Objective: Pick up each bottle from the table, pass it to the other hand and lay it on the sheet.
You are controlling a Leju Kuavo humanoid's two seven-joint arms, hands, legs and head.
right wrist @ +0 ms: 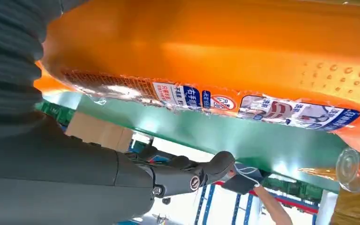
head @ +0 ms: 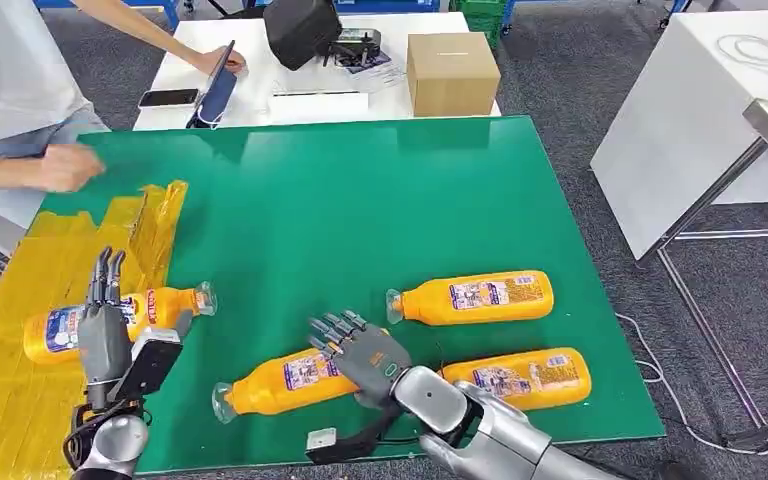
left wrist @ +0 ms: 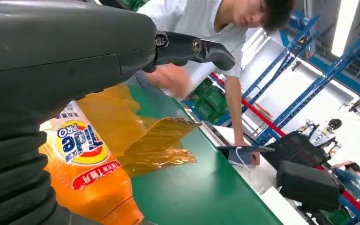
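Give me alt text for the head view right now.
Four orange plastic bottles lie on a green table: the left hand is raised above one on the yellow sheet, the right hand over another.

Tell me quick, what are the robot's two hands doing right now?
Left hand: fingers straight and apart above the bottle on the yellow sheet, holding nothing.
Right hand: open, fingers spread over the bottle nearest it, not gripping.
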